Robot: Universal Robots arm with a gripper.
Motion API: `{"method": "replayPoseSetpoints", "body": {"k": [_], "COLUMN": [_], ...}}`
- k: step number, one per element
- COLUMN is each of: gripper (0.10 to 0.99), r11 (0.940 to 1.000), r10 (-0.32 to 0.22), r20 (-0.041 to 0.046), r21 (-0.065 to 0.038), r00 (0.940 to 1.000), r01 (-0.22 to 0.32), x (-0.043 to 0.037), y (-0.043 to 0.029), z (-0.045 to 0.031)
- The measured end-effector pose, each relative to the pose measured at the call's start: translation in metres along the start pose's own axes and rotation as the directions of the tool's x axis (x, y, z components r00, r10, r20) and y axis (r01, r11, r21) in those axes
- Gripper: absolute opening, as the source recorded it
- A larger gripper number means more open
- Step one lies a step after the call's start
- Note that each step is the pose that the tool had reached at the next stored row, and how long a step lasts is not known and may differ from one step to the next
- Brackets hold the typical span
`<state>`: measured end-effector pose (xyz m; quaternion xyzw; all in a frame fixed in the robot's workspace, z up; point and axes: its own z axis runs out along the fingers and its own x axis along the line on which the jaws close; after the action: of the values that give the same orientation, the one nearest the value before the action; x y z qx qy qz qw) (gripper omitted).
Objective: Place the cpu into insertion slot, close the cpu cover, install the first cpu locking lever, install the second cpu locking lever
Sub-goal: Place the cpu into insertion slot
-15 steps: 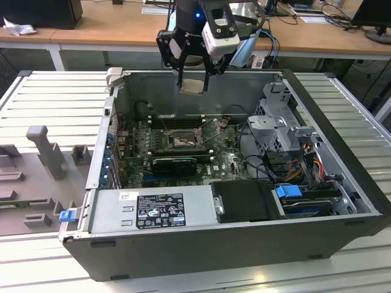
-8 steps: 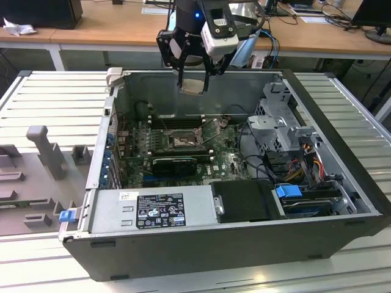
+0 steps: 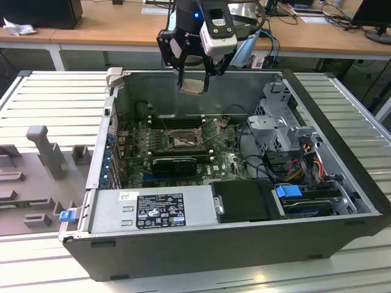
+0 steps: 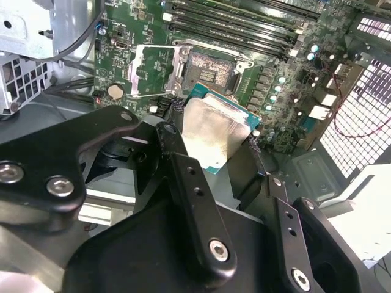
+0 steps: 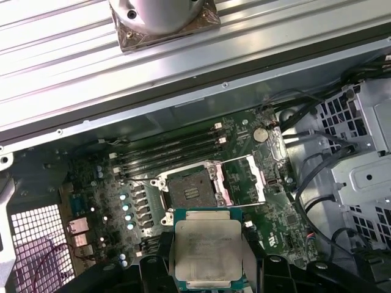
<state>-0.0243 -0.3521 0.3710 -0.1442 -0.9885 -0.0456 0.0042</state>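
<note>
My gripper [image 3: 194,84] hangs above the open computer case [image 3: 201,244], near its back wall, shut on the cpu [image 3: 193,86]. The cpu is a flat square chip with a pale silvery top, shown in both wrist views [image 4: 214,131] [image 5: 208,250] between the black fingers [image 4: 183,165]. Well below it, on the green motherboard, lies the insertion slot [image 5: 189,190] [image 4: 211,73] [image 3: 181,141], bare and dark. The cpu cover [image 5: 244,180] [image 4: 156,70], a thin silvery frame, is swung open beside the slot.
Memory slots [image 5: 165,149] run alongside the socket. A grey power supply [image 3: 153,210] fills the case's near side, and a drive cage [image 3: 281,122] with cables sits at the exterior view's right. A grey fixture [image 3: 43,152] stands on the slatted table at the left.
</note>
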Motion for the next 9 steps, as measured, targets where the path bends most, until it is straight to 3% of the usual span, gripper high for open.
{"method": "replayPoseSetpoints", "body": {"k": [9], "gripper": [0.533], "r11": [0.9988], "r10": [0.049], "r20": [0.0043], "r21": [-0.001], "r00": [0.9988], "r01": [-0.049], "x": [0.0000], "y": [0.0000], "z": [0.0000]}}
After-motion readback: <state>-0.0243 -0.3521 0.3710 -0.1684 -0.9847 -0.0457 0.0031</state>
